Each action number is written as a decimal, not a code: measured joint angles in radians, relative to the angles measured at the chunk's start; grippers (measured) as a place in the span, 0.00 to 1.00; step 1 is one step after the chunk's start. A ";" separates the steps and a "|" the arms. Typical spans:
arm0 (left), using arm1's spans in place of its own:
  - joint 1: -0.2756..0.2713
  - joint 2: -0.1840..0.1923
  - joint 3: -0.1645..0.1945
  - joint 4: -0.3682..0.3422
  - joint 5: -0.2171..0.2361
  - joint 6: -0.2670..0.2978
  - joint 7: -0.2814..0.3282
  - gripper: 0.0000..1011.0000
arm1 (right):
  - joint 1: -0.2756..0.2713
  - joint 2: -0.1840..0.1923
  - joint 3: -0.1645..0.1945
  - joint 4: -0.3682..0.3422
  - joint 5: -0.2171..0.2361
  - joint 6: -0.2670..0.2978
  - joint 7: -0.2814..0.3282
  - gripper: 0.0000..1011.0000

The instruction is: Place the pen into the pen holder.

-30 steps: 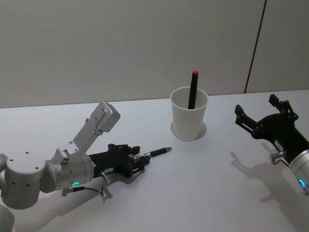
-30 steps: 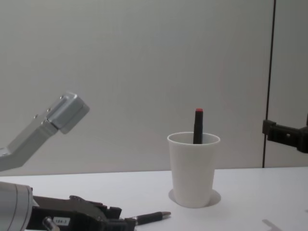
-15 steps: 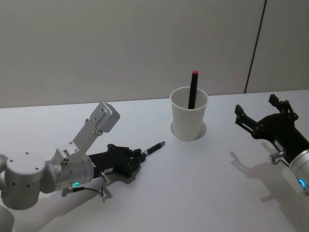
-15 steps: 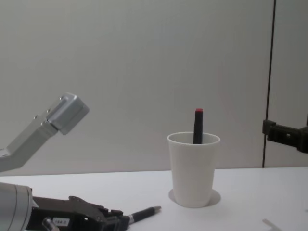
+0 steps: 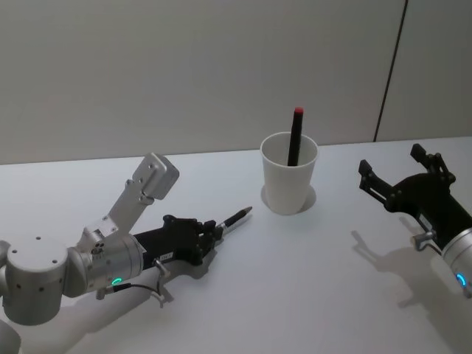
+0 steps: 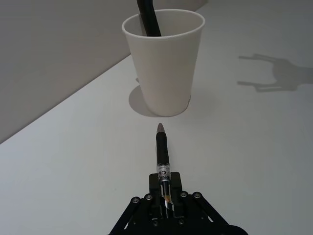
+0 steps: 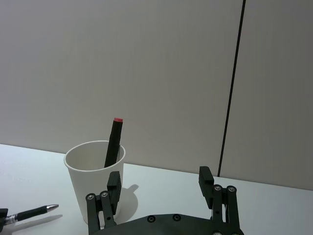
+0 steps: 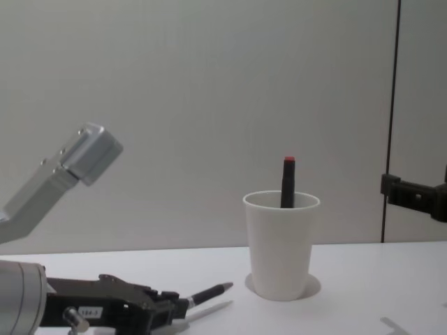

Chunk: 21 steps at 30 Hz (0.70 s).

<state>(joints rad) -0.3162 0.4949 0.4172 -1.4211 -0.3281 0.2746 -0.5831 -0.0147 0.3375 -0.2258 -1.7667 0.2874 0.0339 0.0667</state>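
My left gripper (image 5: 212, 233) is shut on the rear end of a black pen (image 5: 233, 219), holding it low over the white table with its grey tip pointing at the pen holder (image 5: 287, 179). In the left wrist view the pen (image 6: 162, 152) sticks out of the gripper (image 6: 166, 195) straight toward the white paper cup (image 6: 164, 68). The pen (image 8: 208, 294) is lifted slightly, with its shadow beneath it. A black marker with a red cap (image 5: 295, 137) stands in the cup. My right gripper (image 5: 391, 161) hovers open to the right of the cup.
The white table (image 5: 295, 295) ends at a grey wall behind the cup. A dark vertical seam (image 5: 389, 70) runs down the wall at the right. The left arm's silver elbow (image 5: 156, 177) rises above the table at the left.
The left gripper has raised the pen off the table and tilted its tip up toward the cup, drawing back slightly to the left. The right arm has not moved.
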 joint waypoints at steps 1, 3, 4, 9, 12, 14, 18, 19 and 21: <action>0.002 0.000 0.000 -0.002 -0.003 -0.002 0.005 0.14 | 0.000 0.000 0.000 0.000 0.000 0.000 0.000 0.99; 0.007 0.002 -0.002 -0.010 -0.015 -0.010 0.021 0.13 | 0.000 0.000 0.000 0.000 0.000 0.000 0.000 0.99; 0.011 0.004 -0.004 -0.017 -0.025 -0.017 0.035 0.13 | 0.000 0.000 0.000 0.000 0.000 0.000 0.000 0.99; 0.024 0.010 -0.013 -0.038 -0.056 -0.041 0.083 0.14 | 0.000 0.000 0.000 0.000 0.000 0.000 0.000 0.99; 0.033 0.017 -0.020 -0.054 -0.079 -0.059 0.122 0.14 | 0.000 0.000 0.000 0.000 0.000 0.000 0.000 0.99; 0.041 0.024 -0.028 -0.069 -0.093 -0.071 0.149 0.13 | 0.000 0.000 0.000 0.000 0.000 0.000 0.000 0.99; 0.051 0.035 -0.039 -0.089 -0.112 -0.090 0.192 0.13 | 0.000 0.000 0.000 0.000 0.000 0.000 0.000 0.99; 0.056 0.040 -0.043 -0.097 -0.119 -0.099 0.211 0.14 | 0.000 0.000 0.000 0.000 0.000 0.000 0.000 0.99; 0.063 0.047 -0.051 -0.111 -0.129 -0.116 0.238 0.13 | 0.000 0.000 0.000 0.000 0.000 0.000 0.000 0.99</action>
<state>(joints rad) -0.2535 0.5420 0.3658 -1.5318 -0.4571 0.1588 -0.3449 -0.0147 0.3375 -0.2258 -1.7667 0.2874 0.0340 0.0667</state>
